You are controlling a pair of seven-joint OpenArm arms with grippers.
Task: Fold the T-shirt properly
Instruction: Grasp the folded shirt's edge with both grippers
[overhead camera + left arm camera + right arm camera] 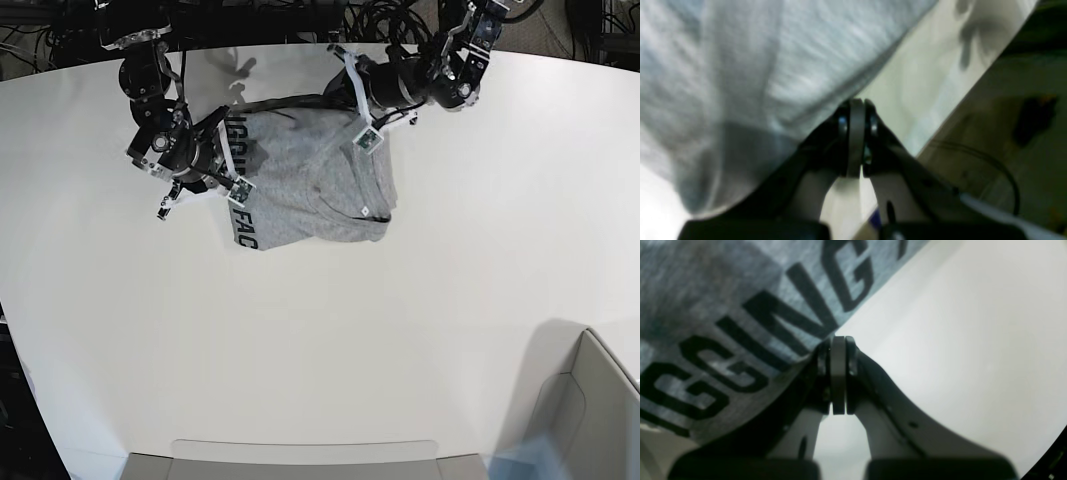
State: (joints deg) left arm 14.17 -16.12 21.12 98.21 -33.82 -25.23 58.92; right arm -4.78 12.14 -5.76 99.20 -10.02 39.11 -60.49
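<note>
A white surface [330,330] with a curved far edge fills the base view; dark cables [390,18] lie bundled beyond that edge, and a pale grey bin corner [590,400] stands at the lower right.

The T-shirt [310,180], heather grey, is held up above the far-centre part of the surface, between the two arms. Its near-left edge is turned over so that a strip of black block lettering [240,215] shows; the rest of the visible cloth is plain.

Right tool [225,180]: at the lettered left edge of the garment in the base view. In the right wrist view the right tool [838,343] has its two pads pressed flat together, and the lettered cloth [740,330] lies to the left of the tips, reaching right up to them. Whether a fold of cloth is caught between the pads cannot be told from this view.

Left tool [365,135]: at the far-right upper edge of the T-shirt in the base view. In the left wrist view, which is blurred, the left tool [857,106] is likewise pressed together, with plain grey cloth [756,83] hanging to the left and above the tips and meeting them at its edge. It has a pinch on the cloth. The bare surface [923,86] and a darker floor [1023,140] lie to the right.
</note>
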